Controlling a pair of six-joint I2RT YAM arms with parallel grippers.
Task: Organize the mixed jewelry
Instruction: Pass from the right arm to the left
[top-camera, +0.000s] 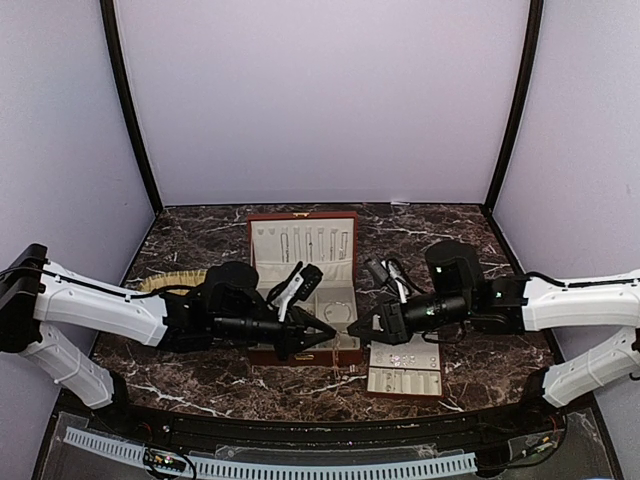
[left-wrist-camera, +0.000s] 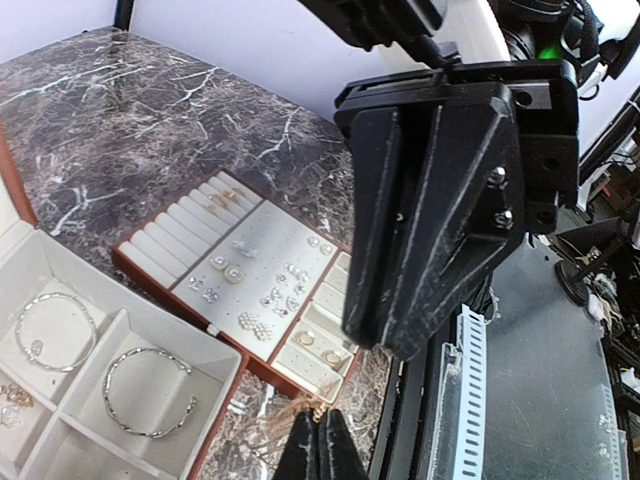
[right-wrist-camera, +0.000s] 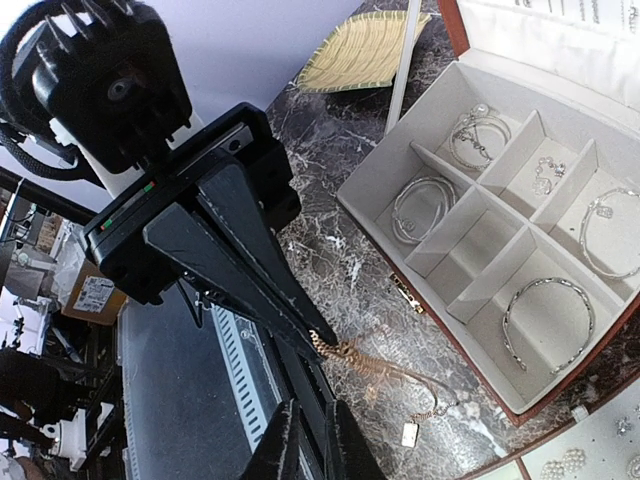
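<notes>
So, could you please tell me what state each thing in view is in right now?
jewelry box: open, lid upright.
left gripper: shut on the gold chain.
gold chain: hanging from that tip, tag end down on the table.
right gripper: jaws close together, nothing seen in them.
bangles: lying flat in box compartments.
earring tray: out of the box, flat on the table.

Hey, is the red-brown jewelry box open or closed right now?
Open. The jewelry box has its lid standing upright at the back, and bangles lie exposed inside.
</notes>
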